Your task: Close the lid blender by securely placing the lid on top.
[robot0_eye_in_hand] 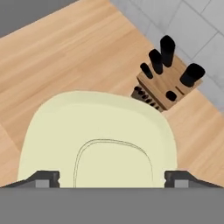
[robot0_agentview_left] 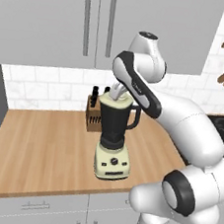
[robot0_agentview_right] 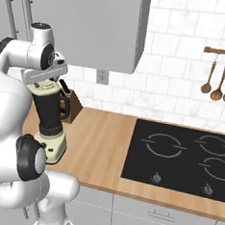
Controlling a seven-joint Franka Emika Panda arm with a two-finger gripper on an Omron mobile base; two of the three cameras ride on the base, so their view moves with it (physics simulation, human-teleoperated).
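Two dark fingertips of the pincer (robot0_eye_in_hand: 112,177) stand wide apart, flanking the smooth cream lid (robot0_eye_in_hand: 98,140) that sits atop the blender (robot0_agentview_left: 114,134) and its tapered dark jar (knife block (robot0_eye_in_hand: 168,83) just behind). Bare wooden surface (robot0_agentview_left: 45,145) spreads leftward.

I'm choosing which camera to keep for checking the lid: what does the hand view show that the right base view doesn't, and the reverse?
Hand view alone: part of the lid's cream top from above, the gripper's fingertips spread wide at either side of it, and the knife block's slots with black handles.

Right base view alone: the blender's dark jar, handle and cream base, the cooktop, and hanging wooden spoons.

Both: lid, knife block, wooden counter.
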